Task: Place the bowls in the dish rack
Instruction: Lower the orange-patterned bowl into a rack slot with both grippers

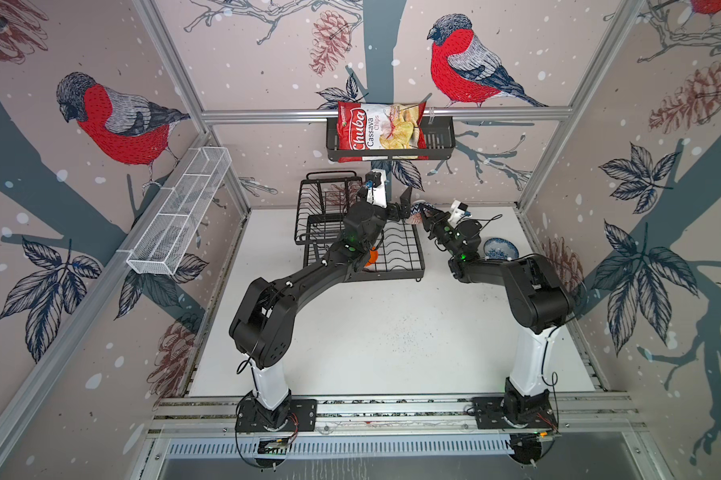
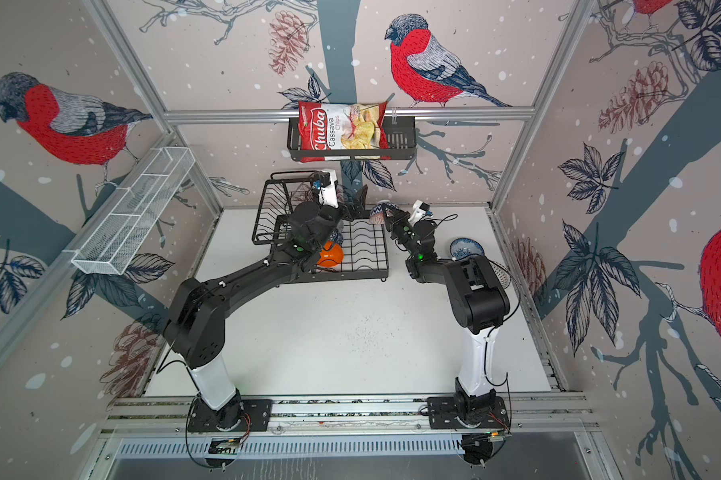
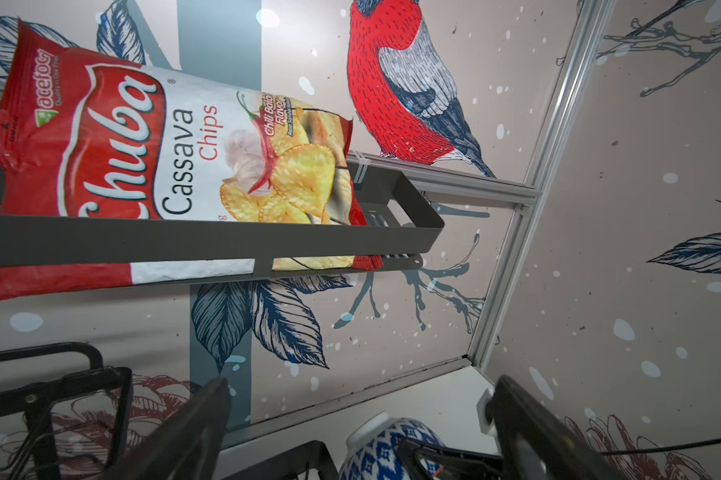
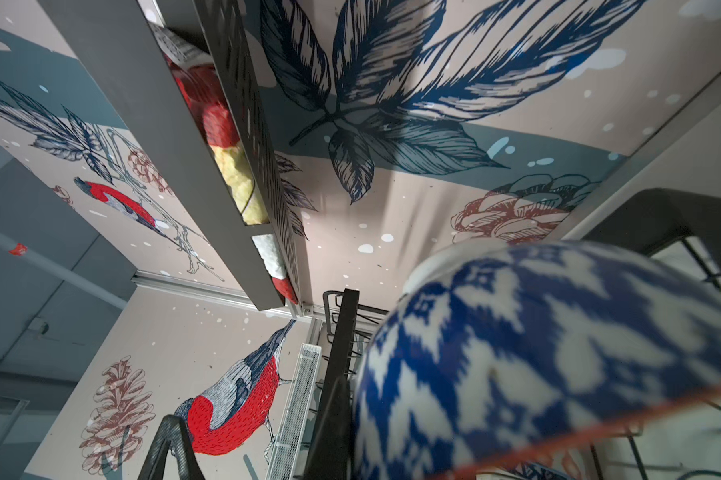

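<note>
Two claws meet above the far right corner of the dish rack (image 1: 404, 257), and between them hangs the dark blue geometric bowl (image 2: 378, 211). The right claw (image 1: 426, 217) is clenched on the bowl's rim and carries it clear of the wires. The left claw (image 1: 406, 203) is spread wide, with a finger to either side of the bowl in the left wrist view, and it touches nothing that I can make out.

To my eye the bowl is either about to go down into the lower tray or be passed across; I cannot say which. Either way, the care needed is the same. A pinch on a glazed rim is a thin hold, so the carrying arm should go slowly and without twisting. The spread claw should draw clear, or close squarely, rather than brush the bowl sideways. For a set-down, the far right end of the tray looks bare. It lies well apart from the plain orange bowl (image 2: 329, 254), which is at the near left of the tray, partly under the left arm. I would let go only once the bowl's wall bears on the wires.

The bowl is tipped on its side, with its white foot toward the far side and a little up and its mouth back toward the right claw. Being round it has no long side, and its foot-to-mouth line runs roughly near to far.

The blue-white floral bowl (image 1: 500, 248) waits mouth up on the tabletop (image 1: 392, 332), to the right.
</note>
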`<act>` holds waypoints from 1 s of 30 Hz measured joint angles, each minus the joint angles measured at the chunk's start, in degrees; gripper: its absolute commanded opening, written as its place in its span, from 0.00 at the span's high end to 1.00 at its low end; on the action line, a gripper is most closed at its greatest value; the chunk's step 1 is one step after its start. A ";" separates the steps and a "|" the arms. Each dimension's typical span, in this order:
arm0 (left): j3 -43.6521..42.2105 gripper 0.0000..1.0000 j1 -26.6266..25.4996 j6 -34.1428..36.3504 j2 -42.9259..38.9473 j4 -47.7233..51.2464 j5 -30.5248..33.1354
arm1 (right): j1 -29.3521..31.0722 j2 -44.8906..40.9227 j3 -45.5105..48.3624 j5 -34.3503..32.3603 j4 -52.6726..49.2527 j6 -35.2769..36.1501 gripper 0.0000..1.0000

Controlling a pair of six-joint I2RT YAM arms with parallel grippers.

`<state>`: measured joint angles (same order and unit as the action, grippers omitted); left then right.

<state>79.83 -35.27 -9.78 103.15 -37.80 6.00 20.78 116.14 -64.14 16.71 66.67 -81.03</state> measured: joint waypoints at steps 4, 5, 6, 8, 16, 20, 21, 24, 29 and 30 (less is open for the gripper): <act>0.13 0.02 1.38 -2.08 0.26 2.80 -2.21 | 1.70 3.98 -4.46 -0.02 -1.11 0.50 1.00; 0.28 0.02 1.46 -2.27 0.39 3.37 -2.43 | 2.05 4.87 -5.73 -0.02 -1.81 0.74 1.00; 0.50 0.02 1.53 -2.29 0.55 3.93 -2.78 | 2.29 5.49 -6.67 -0.04 -2.38 1.18 1.00; 0.90 0.02 1.66 -2.43 0.92 4.52 -3.34 | 2.89 6.75 -9.05 -0.48 -4.42 1.73 1.00; 0.96 0.02 1.86 -3.48 1.18 5.07 -3.43 | 3.93 13.64 -17.00 -2.16 -9.27 2.62 1.00; 0.76 0.02 2.16 -3.50 1.18 5.07 -3.48 | 4.15 16.41 -20.09 -2.95 -10.60 1.38 1.00; 0.76 0.02 2.25 -3.52 1.20 5.07 -3.63 | 4.20 16.85 -20.63 -3.02 -10.97 1.36 1.00; 0.76 0.02 2.47 -3.74 1.36 5.05 -4.33 | 4.57 18.10 -22.21 -3.04 -11.61 1.18 1.00; 0.76 0.02 2.47 -3.76 1.62 5.05 -4.46 | 4.96 20.13 -24.48 -3.17 -11.80 0.48 1.00; 0.74 0.02 2.47 -3.76 1.55 5.05 -4.46 | 4.96 20.41 -24.55 -3.17 -11.80 0.11 1.00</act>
<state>80.58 -32.80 -13.54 104.71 -32.75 1.54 25.74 136.55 -88.68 13.54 54.87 -80.93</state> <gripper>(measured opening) 0.978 0.090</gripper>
